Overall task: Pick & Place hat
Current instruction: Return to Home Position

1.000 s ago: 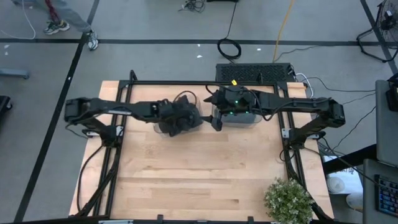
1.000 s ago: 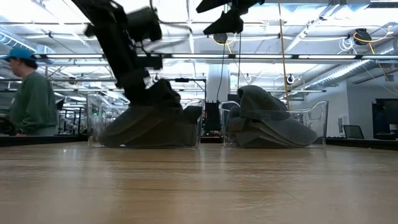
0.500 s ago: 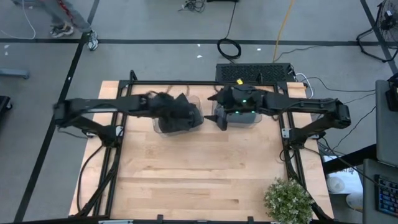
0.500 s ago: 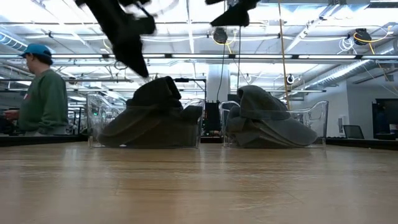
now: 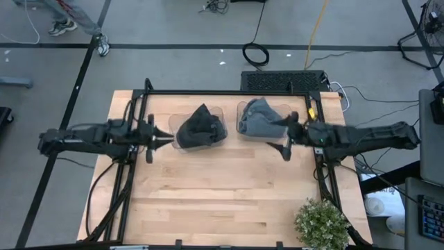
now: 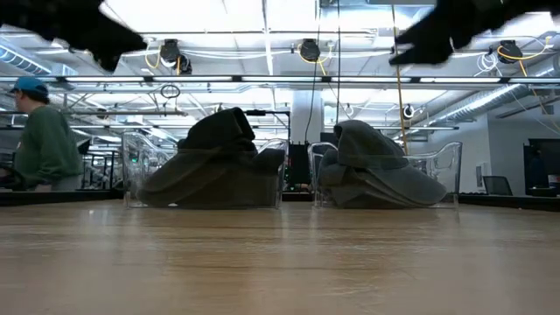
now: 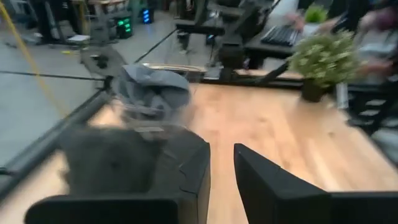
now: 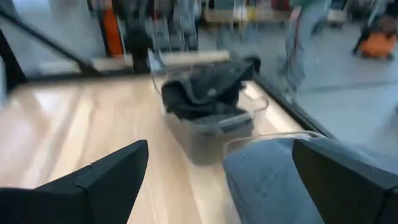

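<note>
Sensibly, each arm should draw back high, clear of the left bin [image 6: 131, 171], where the black caps [image 5: 201, 128] sit heaped. Left claw [image 5: 165, 137], nearly closed, and right claw [image 5: 288, 136], spread wide, hang empty above the tabletop [image 5: 222, 187].

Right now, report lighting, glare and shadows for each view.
Low view: ceiling lamps backlight everything, so the black caps and grey caps read as dark mounds. High view: even light, faint shadows on the table. Right wrist view: glare on the tabletop.
</note>
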Controlling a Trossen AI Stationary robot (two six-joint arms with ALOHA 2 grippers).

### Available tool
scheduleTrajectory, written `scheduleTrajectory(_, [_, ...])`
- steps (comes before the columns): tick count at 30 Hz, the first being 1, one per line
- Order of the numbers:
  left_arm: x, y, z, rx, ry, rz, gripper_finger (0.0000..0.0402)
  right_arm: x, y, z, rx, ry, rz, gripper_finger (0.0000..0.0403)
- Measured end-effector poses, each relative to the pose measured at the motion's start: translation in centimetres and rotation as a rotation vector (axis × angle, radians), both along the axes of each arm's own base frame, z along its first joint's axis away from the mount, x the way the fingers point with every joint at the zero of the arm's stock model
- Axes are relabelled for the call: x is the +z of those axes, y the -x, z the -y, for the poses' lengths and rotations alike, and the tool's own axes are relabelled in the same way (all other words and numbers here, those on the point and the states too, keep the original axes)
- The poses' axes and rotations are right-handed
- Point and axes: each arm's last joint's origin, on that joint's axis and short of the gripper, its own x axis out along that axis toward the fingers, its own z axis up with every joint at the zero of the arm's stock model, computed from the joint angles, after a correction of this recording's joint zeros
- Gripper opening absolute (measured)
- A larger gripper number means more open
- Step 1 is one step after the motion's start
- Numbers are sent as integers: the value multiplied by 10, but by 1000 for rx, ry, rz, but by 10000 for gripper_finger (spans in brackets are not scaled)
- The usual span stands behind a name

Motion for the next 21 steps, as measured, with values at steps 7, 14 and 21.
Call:
scheduleTrajectory(7, [-53, 20, 10, -102, 28, 173, 77, -92, 37, -7, 162, -66, 373, 389])
scheduleTrajectory(14, [-68, 29, 14, -134, 5, 168, 77, -101, 53, -6, 189, -74, 526, 389])
scheduleTrajectory(21, [-72, 29, 17, -132, -5, 135, 77, -95, 60, -6, 223, -20, 587, 389])
